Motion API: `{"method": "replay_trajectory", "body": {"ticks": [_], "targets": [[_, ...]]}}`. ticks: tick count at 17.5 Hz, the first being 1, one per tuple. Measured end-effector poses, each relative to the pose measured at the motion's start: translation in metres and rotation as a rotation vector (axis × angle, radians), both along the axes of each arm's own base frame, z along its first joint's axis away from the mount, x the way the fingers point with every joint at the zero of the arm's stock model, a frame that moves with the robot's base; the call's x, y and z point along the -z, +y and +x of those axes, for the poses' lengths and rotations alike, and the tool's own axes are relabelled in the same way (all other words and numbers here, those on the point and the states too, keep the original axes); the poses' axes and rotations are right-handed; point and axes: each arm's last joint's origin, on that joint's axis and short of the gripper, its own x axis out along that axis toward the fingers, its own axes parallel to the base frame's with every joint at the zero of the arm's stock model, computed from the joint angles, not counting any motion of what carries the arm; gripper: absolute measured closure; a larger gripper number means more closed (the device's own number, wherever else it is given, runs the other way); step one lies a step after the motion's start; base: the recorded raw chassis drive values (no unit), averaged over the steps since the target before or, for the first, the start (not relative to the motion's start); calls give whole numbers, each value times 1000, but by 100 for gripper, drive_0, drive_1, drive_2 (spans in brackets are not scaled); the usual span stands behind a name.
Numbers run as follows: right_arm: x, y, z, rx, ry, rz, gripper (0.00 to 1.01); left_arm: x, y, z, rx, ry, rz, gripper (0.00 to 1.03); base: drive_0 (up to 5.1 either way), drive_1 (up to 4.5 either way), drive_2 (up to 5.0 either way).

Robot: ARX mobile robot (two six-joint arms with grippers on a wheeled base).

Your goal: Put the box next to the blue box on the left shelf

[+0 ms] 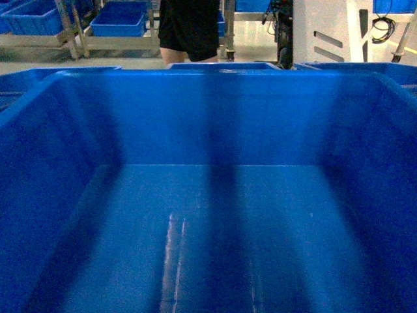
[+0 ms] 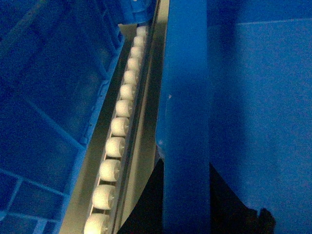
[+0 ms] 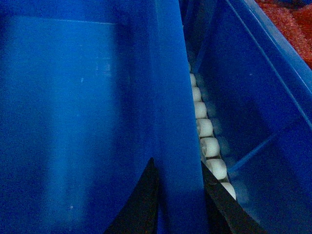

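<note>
The box (image 1: 208, 195) fills nearly the whole head view, its open top toward the camera, flat floor glinting with pale scuffs and its far wall standing upright across the middle. Neither arm shows in that view; both come up from below the near corners of the box.

In the left wrist view the left gripper (image 2: 187, 195) straddles the box's left wall from above, one dark finger (image 2: 146, 200) on the outer face and the other on the inner face, clamped on the thick rim. Just outside that wall runs a rail of white rollers (image 2: 117, 141) (part of the shelf's track), and past it the ribbed side of a neighbouring blue crate (image 2: 44, 107).

The right wrist view mirrors this: the right gripper (image 3: 178, 195) pinches the box's right wall, dark fingers (image 3: 141, 204) on either face. A second row of white rollers (image 3: 207, 141) lies just outside, with another blue crate (image 3: 258, 112) beyond.

Behind the box's far rim stand more blue crates (image 1: 117, 19) on racks and a person (image 1: 189, 29) in black shorts.
</note>
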Motion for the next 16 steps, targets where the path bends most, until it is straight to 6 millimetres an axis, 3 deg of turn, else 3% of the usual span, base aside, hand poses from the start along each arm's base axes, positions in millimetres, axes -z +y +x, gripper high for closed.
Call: {"method": "replay_trajectory", "body": {"ticks": [6, 12, 13, 16], "targets": [[5, 2, 14, 12, -21, 10, 86, 7, 2, 21, 14, -3, -12, 91, 0, 0, 0], [4, 0, 17, 12, -13, 13, 86, 6, 1, 24, 12, 14, -11, 91, 0, 0, 0], [3, -1, 17, 9, -6, 20, 81, 4, 1, 23, 7, 32, -11, 91, 0, 0, 0], [-13, 3, 15, -3, -67, 71, 53, 1, -1, 19, -74, 14, 41, 63, 0, 0, 0]]}}
